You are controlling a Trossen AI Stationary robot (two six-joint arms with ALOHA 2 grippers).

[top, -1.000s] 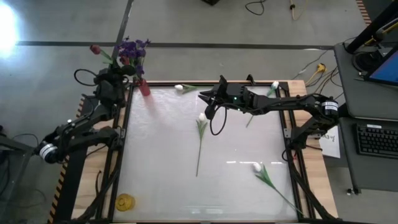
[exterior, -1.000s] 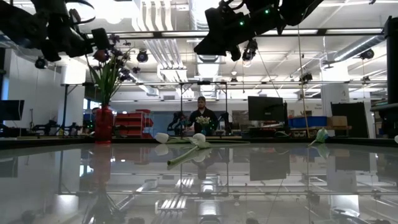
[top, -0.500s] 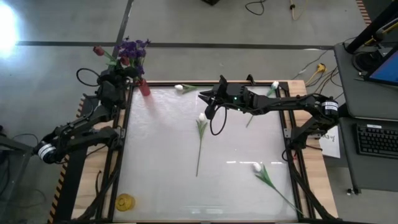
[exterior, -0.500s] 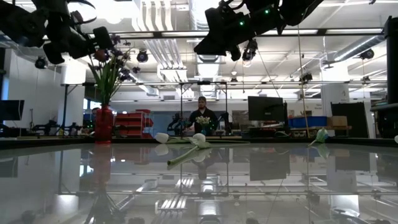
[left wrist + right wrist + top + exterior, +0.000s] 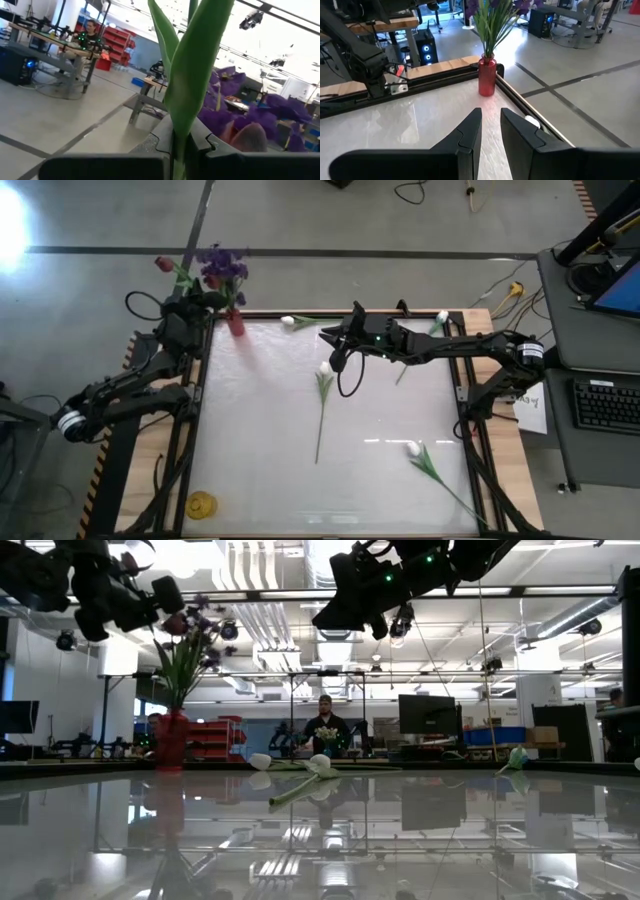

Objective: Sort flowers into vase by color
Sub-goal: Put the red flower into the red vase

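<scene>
Glossy white tabletop (image 5: 260,440) carries a red vase (image 5: 235,323) at its 11 o'clock corner, holding purple blossoms (image 5: 222,264) and a dark red tulip (image 5: 163,264). Left gripper (image 5: 203,300), clamped tight on a green stem (image 5: 187,95), sits above it. Right gripper (image 5: 329,336), slightly parted and empty, hovers near 12 o'clock over 1 of 4 white tulips (image 5: 325,368).

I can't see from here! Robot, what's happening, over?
Left gripper shut on red tulip at red vase. Right gripper empty, hovering mid-table. White tulips waiting. Nothing blocking.
</scene>
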